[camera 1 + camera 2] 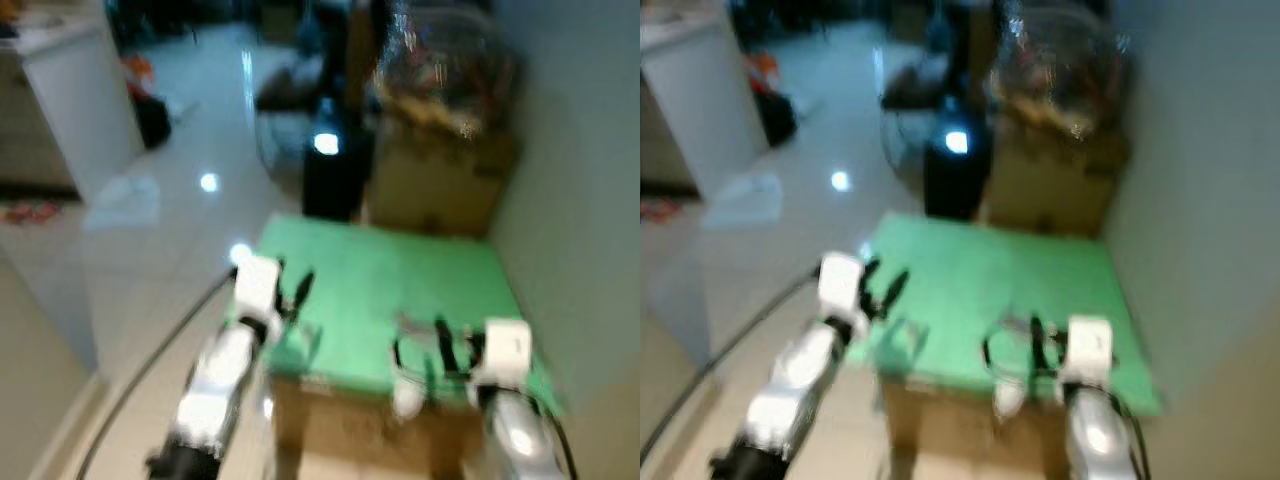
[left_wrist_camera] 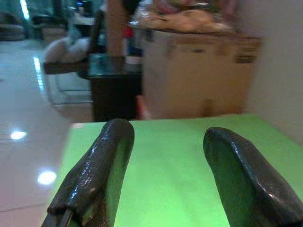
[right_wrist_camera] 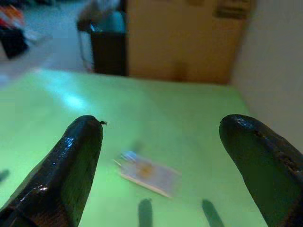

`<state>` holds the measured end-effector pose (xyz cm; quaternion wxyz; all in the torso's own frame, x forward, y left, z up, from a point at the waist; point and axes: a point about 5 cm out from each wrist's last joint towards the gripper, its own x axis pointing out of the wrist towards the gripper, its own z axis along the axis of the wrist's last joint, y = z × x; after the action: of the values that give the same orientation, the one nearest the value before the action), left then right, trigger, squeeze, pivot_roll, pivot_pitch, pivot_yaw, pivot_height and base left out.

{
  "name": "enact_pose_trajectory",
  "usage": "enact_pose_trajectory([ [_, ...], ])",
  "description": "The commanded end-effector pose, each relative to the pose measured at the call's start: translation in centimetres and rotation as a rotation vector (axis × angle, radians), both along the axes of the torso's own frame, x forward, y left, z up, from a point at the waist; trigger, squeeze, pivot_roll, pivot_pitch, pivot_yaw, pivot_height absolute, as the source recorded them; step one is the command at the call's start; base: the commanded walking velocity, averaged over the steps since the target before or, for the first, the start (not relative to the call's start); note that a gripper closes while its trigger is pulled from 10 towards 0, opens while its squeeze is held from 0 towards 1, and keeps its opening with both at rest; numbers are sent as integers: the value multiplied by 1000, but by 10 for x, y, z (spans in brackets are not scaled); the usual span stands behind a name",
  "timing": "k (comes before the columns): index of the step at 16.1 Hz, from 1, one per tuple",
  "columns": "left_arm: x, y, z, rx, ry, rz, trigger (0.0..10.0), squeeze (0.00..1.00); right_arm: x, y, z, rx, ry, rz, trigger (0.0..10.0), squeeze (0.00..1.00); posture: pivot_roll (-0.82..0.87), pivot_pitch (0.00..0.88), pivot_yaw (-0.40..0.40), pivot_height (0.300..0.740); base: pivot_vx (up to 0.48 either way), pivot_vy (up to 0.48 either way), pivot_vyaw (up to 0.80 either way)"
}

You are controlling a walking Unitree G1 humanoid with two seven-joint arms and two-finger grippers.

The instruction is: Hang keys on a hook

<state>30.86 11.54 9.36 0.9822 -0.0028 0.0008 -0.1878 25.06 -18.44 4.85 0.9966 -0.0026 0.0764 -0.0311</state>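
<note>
A small pale key tag [image 3: 149, 175] lies flat on the green table top [image 1: 400, 270], near the front edge; in the head views it is a faint grey blur [image 1: 408, 322]. My right gripper [image 3: 163, 124] hovers open just short of the tag, well above the table's front right [image 1: 455, 345]. At the table's front left corner my left gripper [image 1: 293, 278] is also open, with nothing between its fingers [image 2: 102, 161]. The head views are blurred.
Beyond the table stand a cardboard box [image 1: 440, 180] topped with a clear bag of items and a black unit [image 1: 330, 170] with a lit spot. A wall [image 1: 580, 200] runs along the right. Glossy floor [image 1: 180, 210] and a white cabinet [image 1: 75, 100] lie left.
</note>
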Motion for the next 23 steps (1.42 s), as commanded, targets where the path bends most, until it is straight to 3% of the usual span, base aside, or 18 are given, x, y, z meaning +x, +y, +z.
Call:
enact_pose_trajectory([
  [1,0,4,-5,14,31,23,10000,0,-1,4,-1,0,2,10,10000,0,-130,0,-5,740,480,0,0],
  [8,3,7,-4,51,22,53,10000,0,2,9,-3,-19,22,69,10000,0,-131,0,-13,740,0,0,446],
  [9,5,6,-1,70,2,43,10000,0,3,10,-4,-9,29,65,10000,0,-128,0,-13,740,0,0,0],
  [11,7,-2,12,210,-106,10,10000,0,10,12,-9,26,62,77,10000,0,-115,0,-24,740,0,0,266],
  [13,6,-14,19,157,-117,-34,10000,0,18,11,-9,58,81,65,10000,0,-100,0,-49,740,0,0,475],
  [16,3,-13,15,86,-68,11,10000,0,30,8,-9,86,92,74,10000,0,-77,0,-48,740,0,0,427],
  [17,-11,-21,4,131,-45,-27,10000,0,35,10,-9,100,92,76,10000,0,-73,0,-36,740,0,0,0],
  [18,-26,-19,-2,156,-33,-36,10000,0,40,10,-11,120,92,49,10000,0,-59,0,-14,740,0,0,0],
  [19,-28,-16,-3,164,-31,-30,10000,0,40,11,-12,128,96,41,10000,0,-56,0,-10,740,0,0,0],
  [21,-52,18,-6,241,13,-17,10000,0,49,21,-15,121,104,12,10000,0,0,83,53,740,0,0,0],
  [23,-64,39,-2,294,25,-24,10000,0,52,27,-20,114,120,9,10000,0,42,120,88,740,0,0,0],
])
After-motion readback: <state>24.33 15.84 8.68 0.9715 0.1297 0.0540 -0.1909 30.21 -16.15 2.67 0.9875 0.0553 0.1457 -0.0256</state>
